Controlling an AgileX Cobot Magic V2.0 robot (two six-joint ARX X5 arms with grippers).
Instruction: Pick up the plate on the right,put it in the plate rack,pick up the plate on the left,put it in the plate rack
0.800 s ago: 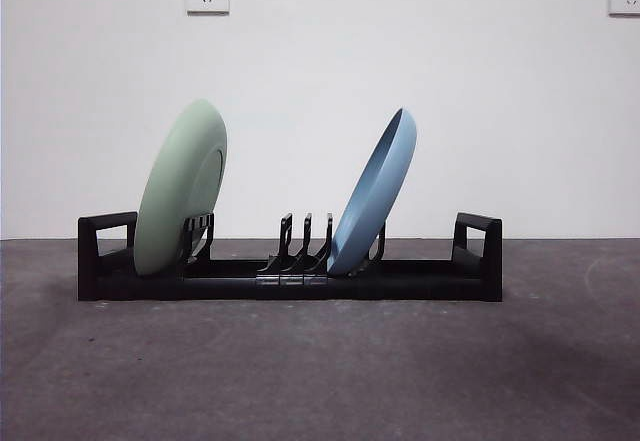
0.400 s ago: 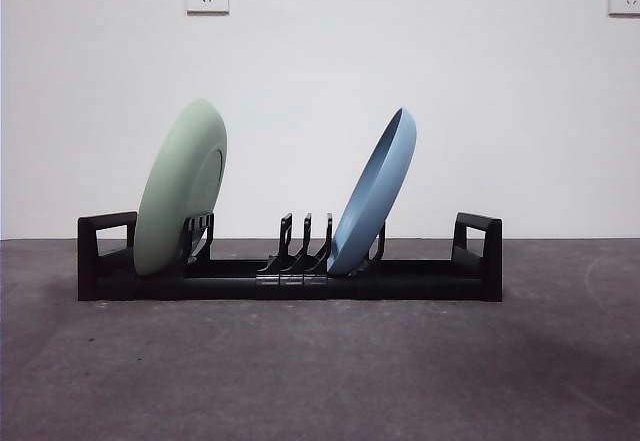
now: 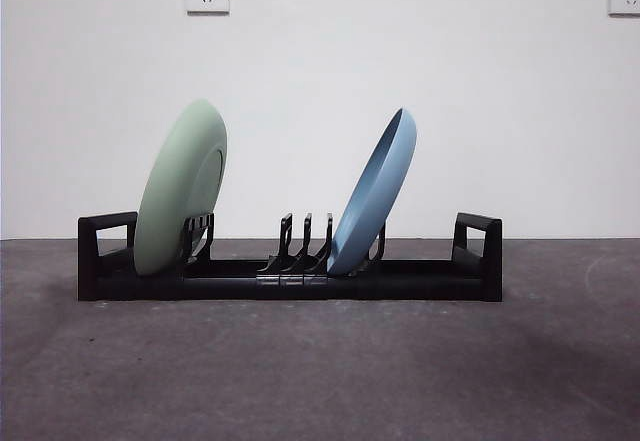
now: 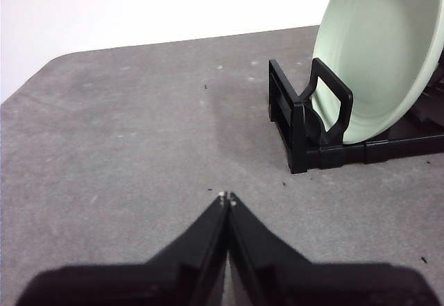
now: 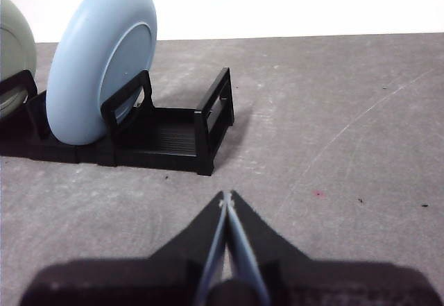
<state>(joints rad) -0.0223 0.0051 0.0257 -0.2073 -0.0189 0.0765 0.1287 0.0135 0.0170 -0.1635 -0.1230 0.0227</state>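
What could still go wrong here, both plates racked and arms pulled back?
1. The pale green round plate sits at the very end of the long black plastic plate rack, leaning hard against a few prongs; a bump might tip it.
2. The light blue round plate also leans steeply and could slide.
3. The left gripper and right gripper hang low near the rack ends, jaws shut; a careless move may knock it.

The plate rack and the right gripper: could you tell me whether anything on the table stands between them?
Nothing visible does. In the right wrist view only bare grey table lies between the shut right gripper and the plate rack. The blue plate and green plate already stand in it.
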